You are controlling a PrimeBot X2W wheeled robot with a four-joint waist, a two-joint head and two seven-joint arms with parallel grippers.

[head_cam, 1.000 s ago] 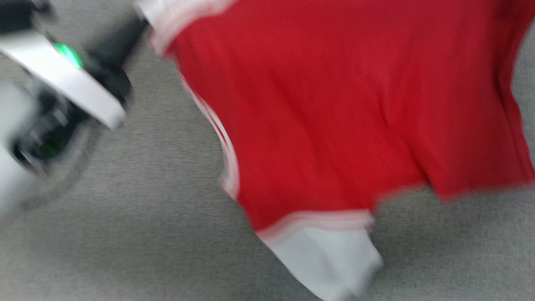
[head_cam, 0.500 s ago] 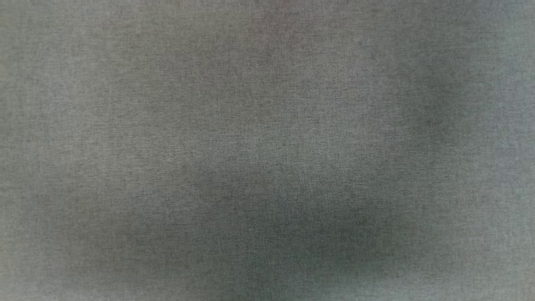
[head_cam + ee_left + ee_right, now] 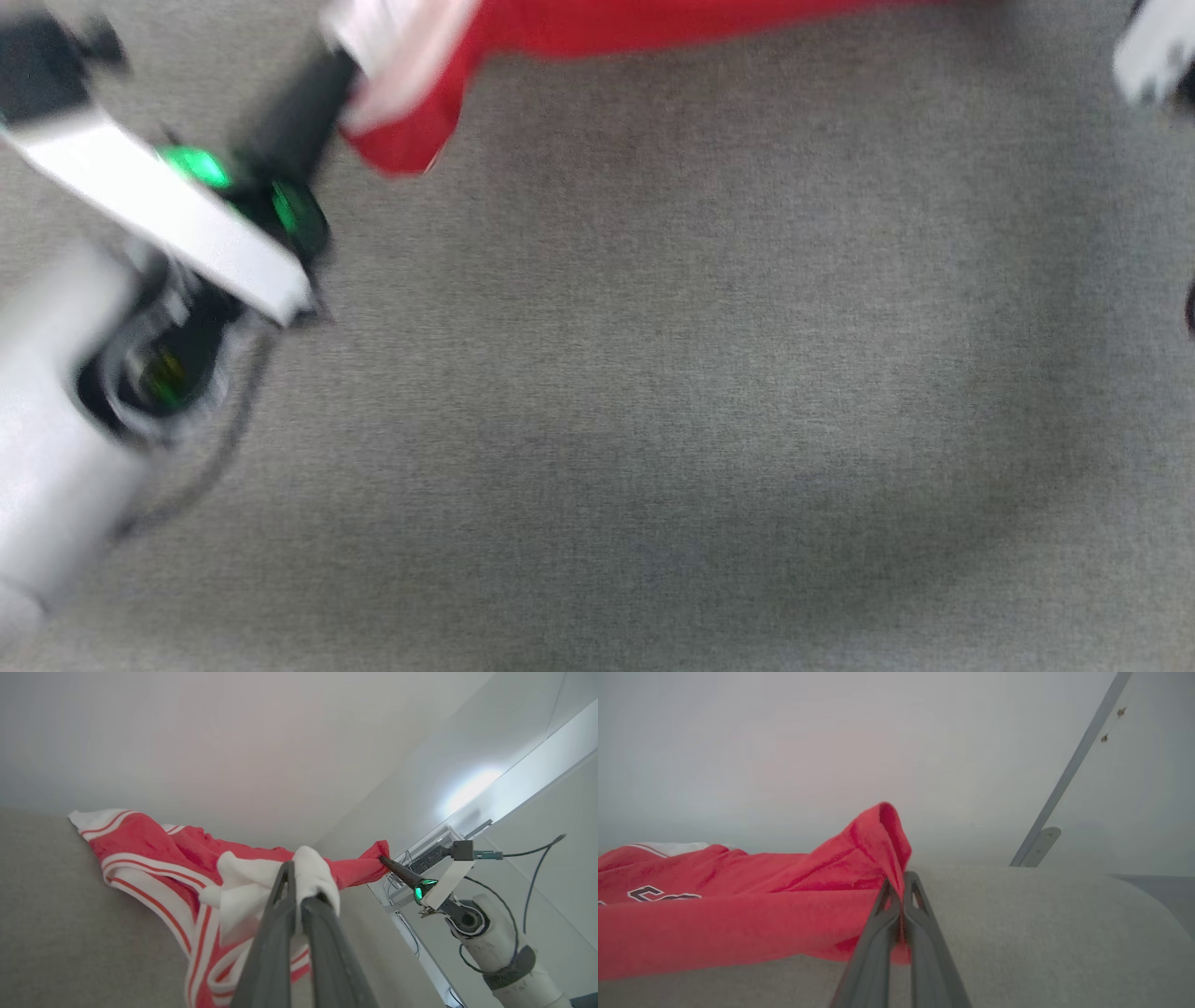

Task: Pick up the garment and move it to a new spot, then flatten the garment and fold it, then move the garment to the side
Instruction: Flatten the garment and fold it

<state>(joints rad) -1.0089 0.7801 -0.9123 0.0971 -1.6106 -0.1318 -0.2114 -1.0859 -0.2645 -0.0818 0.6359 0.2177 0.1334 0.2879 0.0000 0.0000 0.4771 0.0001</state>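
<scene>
Clamping the garment (image 3: 738,924), left pincer (image 3: 296,882) and right pincer (image 3: 901,879) hold it outstretched.

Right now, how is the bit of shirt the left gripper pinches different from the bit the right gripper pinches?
The left gripper pinches a white bit of the garment, beside red-and-white stripes; the right gripper pinches a plain red bit. Cloth at the left gripper bunches in a lump; cloth at the right gripper stands in a folded peak. Both are shut on the same garment.
</scene>
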